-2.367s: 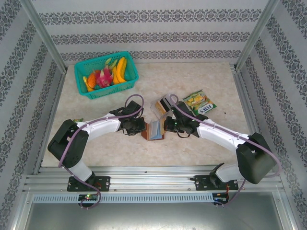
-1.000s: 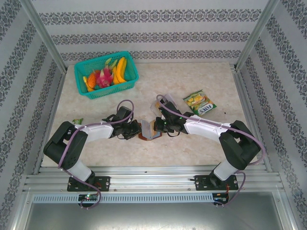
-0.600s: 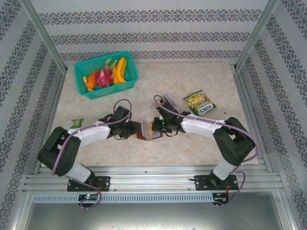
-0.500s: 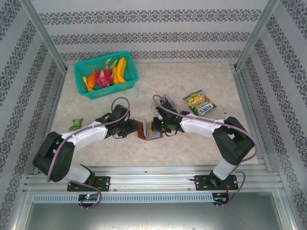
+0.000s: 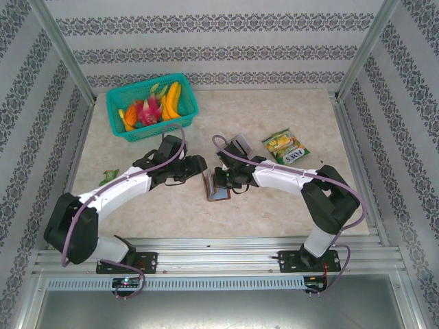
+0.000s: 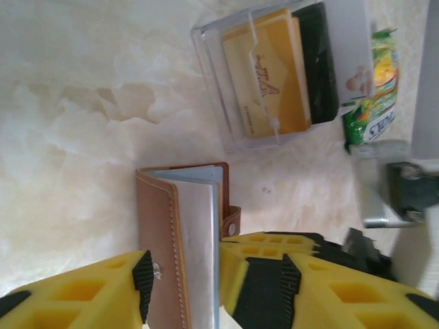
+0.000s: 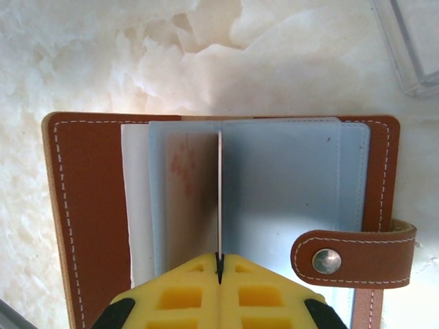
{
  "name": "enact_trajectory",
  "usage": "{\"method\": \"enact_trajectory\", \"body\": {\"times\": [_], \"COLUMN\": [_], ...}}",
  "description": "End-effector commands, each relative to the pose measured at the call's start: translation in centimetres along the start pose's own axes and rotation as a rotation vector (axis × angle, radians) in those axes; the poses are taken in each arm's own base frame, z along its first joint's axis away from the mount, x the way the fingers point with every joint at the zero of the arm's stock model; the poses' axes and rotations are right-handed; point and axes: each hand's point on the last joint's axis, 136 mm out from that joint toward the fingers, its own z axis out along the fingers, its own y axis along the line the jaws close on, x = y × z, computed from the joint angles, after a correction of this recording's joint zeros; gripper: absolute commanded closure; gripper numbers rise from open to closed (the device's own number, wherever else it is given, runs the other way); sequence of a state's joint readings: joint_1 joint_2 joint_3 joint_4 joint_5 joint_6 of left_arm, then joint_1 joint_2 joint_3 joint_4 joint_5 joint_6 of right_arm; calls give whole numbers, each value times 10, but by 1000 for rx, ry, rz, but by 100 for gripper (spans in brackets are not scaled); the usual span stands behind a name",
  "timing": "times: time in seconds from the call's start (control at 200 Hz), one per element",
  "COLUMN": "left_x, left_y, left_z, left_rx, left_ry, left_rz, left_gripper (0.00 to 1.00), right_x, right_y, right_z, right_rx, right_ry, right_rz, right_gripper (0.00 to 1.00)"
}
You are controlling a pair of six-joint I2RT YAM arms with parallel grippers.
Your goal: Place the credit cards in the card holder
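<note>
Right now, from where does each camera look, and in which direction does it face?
Top: above and behind the bases, facing down onto the table; both arms show, with the left gripper and right gripper near the holder.
Left wrist: on the left arm, looking past its open yellow fingers at holder and box.
Right wrist: straight down on the open holder; its shut fingers pinch a thin leaf.
Shared: all three see the holder; top and left wrist share box and packet.

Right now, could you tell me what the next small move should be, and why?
Probably bring the open left gripper down to the card holder's raised leaves and close on them: the right gripper is shut on a thin sheet standing over the open card holder.
</note>
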State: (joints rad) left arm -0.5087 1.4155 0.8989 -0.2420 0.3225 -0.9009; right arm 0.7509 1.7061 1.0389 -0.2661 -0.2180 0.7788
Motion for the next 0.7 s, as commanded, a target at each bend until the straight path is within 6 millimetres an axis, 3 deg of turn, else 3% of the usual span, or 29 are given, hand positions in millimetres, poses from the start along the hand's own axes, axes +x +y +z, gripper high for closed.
{"method": "enact_trajectory", "body": {"times": [0.0,0.12,0.275,0.36,0.469,0.694], "left_x": [14,19,20,23,25,27], "left_y": [14,13,22,32,39,52], "left_z": [12,26,36,40,41,37], "left_rx": [-55,-43,-74,-117,-135,-175], "left_ry": [83,117,126,142,135,114], "left_rz": [-12,-15,-19,-13,-15,-14], "left_gripper": [40,37,41,49,69,90], "right_x": [-6,-7,-6,-6,-5,-14], "right_y": [11,14,12,11,6,-15], "right_z": [-12,-13,-13,-13,-16,-48], "right_rx": [-33,-52,-49,-48,-35,22], "right_ry": [-34,-39,-38,-40,-40,-124], "right_rz": [-25,-19,-15,-11,-9,-10], "right_gripper": [100,100,100,100,100,100]}}
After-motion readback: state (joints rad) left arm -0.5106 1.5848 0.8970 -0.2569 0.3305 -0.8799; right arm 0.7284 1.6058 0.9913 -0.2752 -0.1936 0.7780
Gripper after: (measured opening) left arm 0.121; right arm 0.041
